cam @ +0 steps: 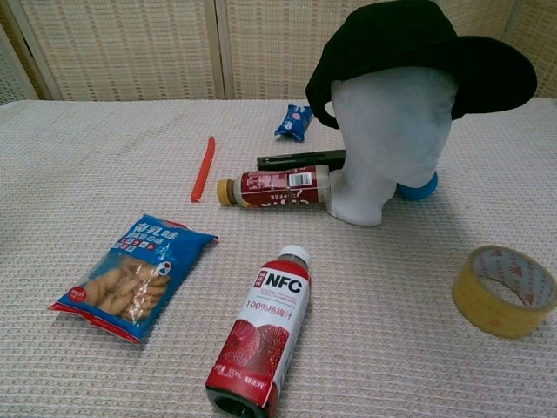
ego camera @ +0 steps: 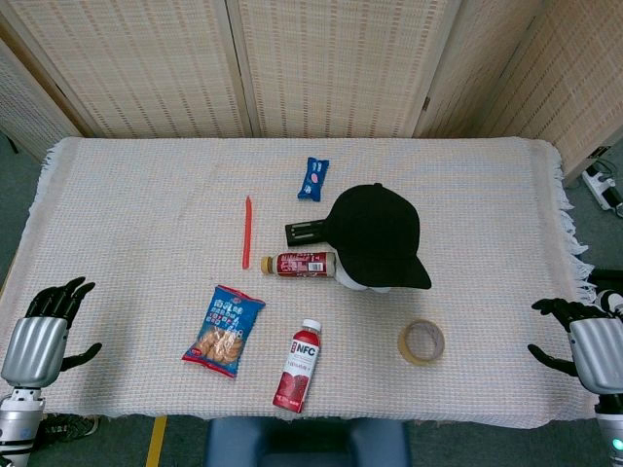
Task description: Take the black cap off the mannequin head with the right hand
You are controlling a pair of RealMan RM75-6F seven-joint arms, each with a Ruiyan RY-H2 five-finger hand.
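Note:
A black cap (ego camera: 378, 233) (cam: 416, 54) sits on the white mannequin head (cam: 390, 139) (ego camera: 368, 283) near the middle of the table, brim to the right. My right hand (ego camera: 584, 342) hovers at the table's right front corner, fingers spread, holding nothing, well to the right of the cap. Off the left front corner my left hand (ego camera: 44, 329) is open too, also empty. Neither hand shows in the chest view.
Lying on the woven cloth (ego camera: 136, 214): a red NFC juice bottle (ego camera: 300, 366) (cam: 262, 331), a blue snack bag (ego camera: 224, 330) (cam: 130, 274), a tape roll (ego camera: 421, 342) (cam: 504, 290), a red-labelled bottle (ego camera: 304, 264) (cam: 274, 187), a red stick (ego camera: 247, 232) (cam: 203, 168), a small blue packet (ego camera: 313, 178) (cam: 294, 121), a black bar (ego camera: 307, 232) (cam: 300, 160) and a blue object (cam: 419, 187) behind the head.

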